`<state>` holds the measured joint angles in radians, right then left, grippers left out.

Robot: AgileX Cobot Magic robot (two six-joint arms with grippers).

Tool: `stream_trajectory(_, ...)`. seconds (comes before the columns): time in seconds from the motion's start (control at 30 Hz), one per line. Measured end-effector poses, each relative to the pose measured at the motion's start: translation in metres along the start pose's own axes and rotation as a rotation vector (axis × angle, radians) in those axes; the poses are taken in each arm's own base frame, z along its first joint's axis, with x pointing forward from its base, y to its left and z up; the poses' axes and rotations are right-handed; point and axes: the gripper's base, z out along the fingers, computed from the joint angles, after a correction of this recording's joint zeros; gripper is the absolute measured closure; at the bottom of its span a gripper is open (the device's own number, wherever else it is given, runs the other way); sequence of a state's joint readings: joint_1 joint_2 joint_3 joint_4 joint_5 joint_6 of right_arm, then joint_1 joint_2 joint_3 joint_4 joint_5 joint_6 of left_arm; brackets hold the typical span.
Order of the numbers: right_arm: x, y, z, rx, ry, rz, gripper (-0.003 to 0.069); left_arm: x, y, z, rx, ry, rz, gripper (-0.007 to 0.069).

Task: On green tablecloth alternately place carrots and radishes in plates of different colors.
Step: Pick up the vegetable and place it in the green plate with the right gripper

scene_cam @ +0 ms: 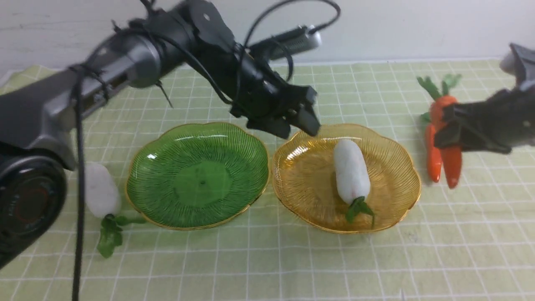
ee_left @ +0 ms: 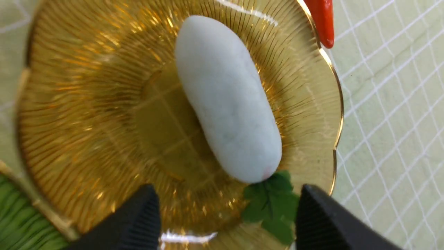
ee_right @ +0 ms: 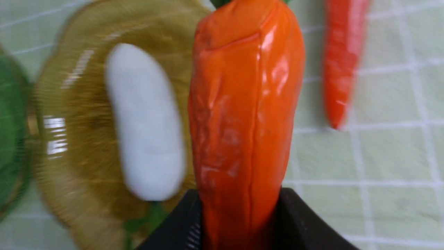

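A white radish (scene_cam: 352, 171) lies in the amber plate (scene_cam: 305, 184); it also shows in the left wrist view (ee_left: 225, 100) and the right wrist view (ee_right: 145, 121). My left gripper (scene_cam: 299, 123) is open and empty above that plate's far-left rim. The green plate (scene_cam: 167, 167) is empty. A second radish (scene_cam: 100, 194) lies on the green tablecloth (scene_cam: 267, 259) left of it. My right gripper (scene_cam: 449, 127) is shut on a carrot (ee_right: 242, 114) and holds it above the cloth, right of the amber plate. The other carrot (scene_cam: 433, 156) lies on the cloth beside it.
A white wall (scene_cam: 397, 29) runs along the cloth's far edge. My left arm (scene_cam: 138, 58) reaches across above the green plate with cables hanging from it.
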<state>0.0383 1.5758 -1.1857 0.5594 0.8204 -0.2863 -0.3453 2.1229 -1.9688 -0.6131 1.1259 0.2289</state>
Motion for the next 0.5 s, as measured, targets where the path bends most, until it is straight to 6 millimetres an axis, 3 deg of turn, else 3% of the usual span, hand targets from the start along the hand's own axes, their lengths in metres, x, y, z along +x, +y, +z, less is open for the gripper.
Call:
stream_trajectory(0.03, -0.006, 0.026, 0.002, -0.060, -0.010, -0.078, 0.0415, -0.001, 0.006, -0.033, -0.041, -0.008, 0.007, 0.0437)
stream_trajectory(0.07, -0.010, 0.049, 0.005, -0.108, -0.016, -0.135, 0.0415, -0.001, 0.012, -0.052, -0.076, -0.023, 0.005, 0.0515)
stream_trajectory(0.1, -0.011, 0.057, 0.007, -0.124, -0.017, -0.154, 0.0415, -0.001, 0.016, -0.057, -0.086, -0.034, 0.000, 0.0526)
stream_trajectory(0.13, -0.013, 0.079, 0.016, -0.167, -0.009, -0.196, 0.0415, -0.001, 0.027, -0.080, -0.143, -0.061, -0.024, 0.0583)
stream_trajectory(0.23, -0.015, 0.130, 0.043, -0.258, 0.023, -0.265, 0.0415, 0.006, 0.056, -0.127, -0.253, -0.125, -0.116, 0.0625)
stream_trajectory(0.33, -0.015, 0.149, 0.069, -0.281, 0.060, -0.265, 0.0415, 0.019, 0.080, -0.153, -0.315, -0.149, -0.201, 0.0632)
stream_trajectory(0.37, -0.015, 0.161, 0.088, -0.294, 0.083, -0.262, 0.0415, 0.032, 0.097, -0.166, -0.350, -0.147, -0.265, 0.0632)
stream_trajectory(0.4, -0.016, 0.166, 0.095, -0.301, 0.086, -0.263, 0.0415, 0.042, 0.107, -0.177, -0.369, -0.153, -0.306, 0.0632)
stream_trajectory(0.43, -0.016, 0.169, 0.100, -0.304, 0.090, -0.264, 0.0415, 0.046, 0.112, -0.180, -0.374, -0.152, -0.325, 0.0632)
stream_trajectory(0.5, -0.014, 0.180, 0.132, -0.320, 0.121, -0.259, 0.0415, 0.073, 0.137, -0.193, -0.402, -0.135, -0.431, 0.0632)
